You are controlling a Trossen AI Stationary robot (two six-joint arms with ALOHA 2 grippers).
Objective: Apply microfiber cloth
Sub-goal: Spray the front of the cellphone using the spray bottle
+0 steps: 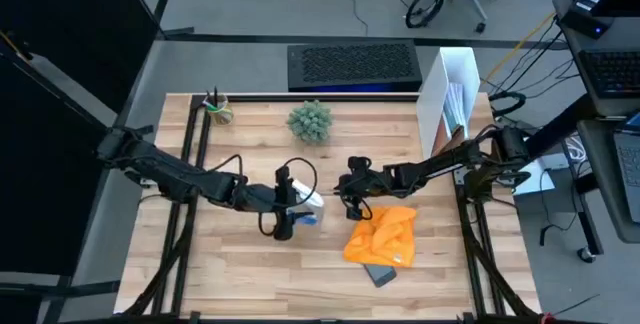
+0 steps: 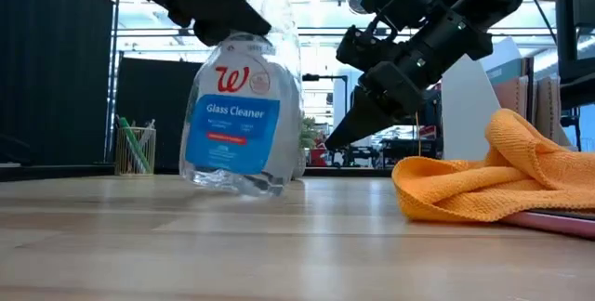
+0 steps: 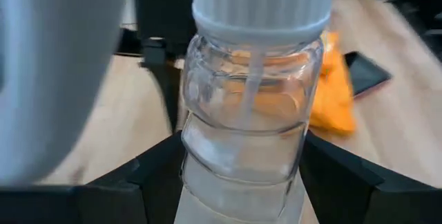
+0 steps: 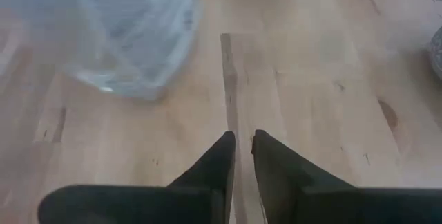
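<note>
left gripper: clamped on spray bottle. right gripper: fingers nearly together, empty, above table beside cloth. step: reaching for cloth; next, open and grasp it.

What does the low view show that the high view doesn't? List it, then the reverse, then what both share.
Only the low view: the spray bottle label reads "Glass Cleaner", and the bottle is lifted and tilted. Only the high view: the whole green plant. Both: left gripper clamping the bottle, right gripper empty beside the cloth.
</note>
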